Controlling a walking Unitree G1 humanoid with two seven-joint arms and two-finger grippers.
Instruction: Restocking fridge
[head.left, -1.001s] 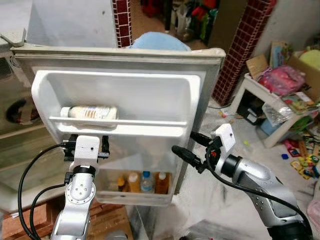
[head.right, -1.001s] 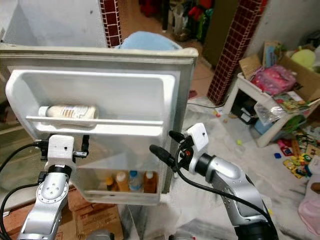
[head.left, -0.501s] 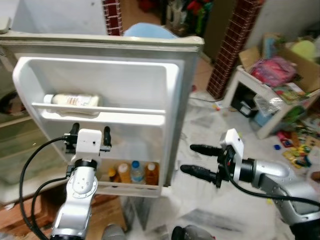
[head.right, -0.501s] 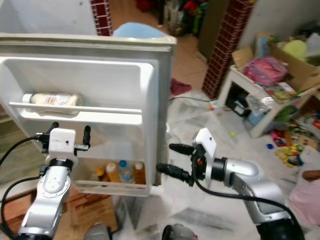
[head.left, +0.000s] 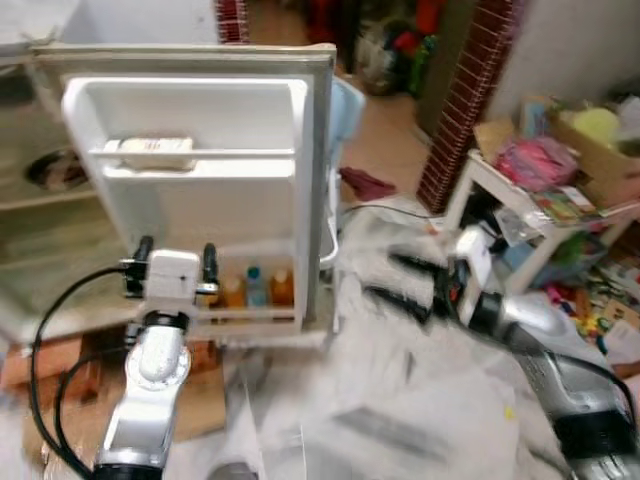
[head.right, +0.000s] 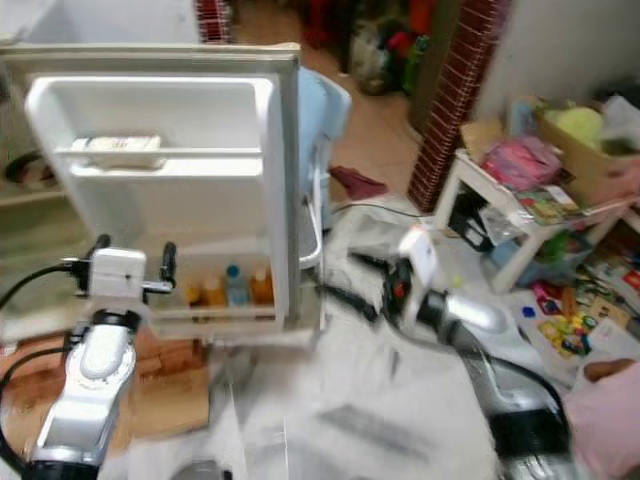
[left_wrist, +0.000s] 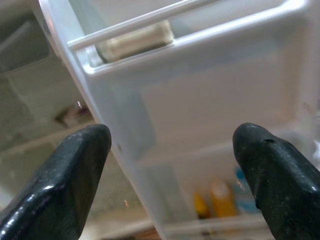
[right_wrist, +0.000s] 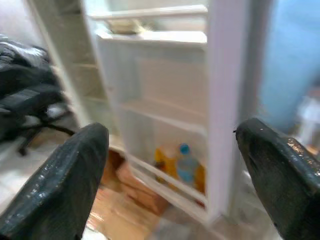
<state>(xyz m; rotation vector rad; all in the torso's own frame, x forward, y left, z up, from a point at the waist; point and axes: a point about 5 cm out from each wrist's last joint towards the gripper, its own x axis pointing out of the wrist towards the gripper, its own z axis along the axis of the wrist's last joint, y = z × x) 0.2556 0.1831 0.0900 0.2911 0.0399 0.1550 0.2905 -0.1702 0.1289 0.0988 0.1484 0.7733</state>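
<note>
The open fridge door (head.left: 200, 190) is viewed forward and downward from the head by both eye views. It is seen close up and from below by the left wrist view, and from farther off, edge-on, by the right wrist view; its bottles (right_wrist: 182, 165) are shared.

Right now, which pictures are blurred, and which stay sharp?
Both eye views are smeared, worst on the right gripper and the floor; the left wrist view is fairly sharp on the fridge door; the right wrist view is soft throughout.

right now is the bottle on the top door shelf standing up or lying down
Lying down. The pale bottle rests on its side along the upper shelf of the open fridge door, behind the shelf's rail, unlike the small bottles standing upright in the lower shelf.
</note>
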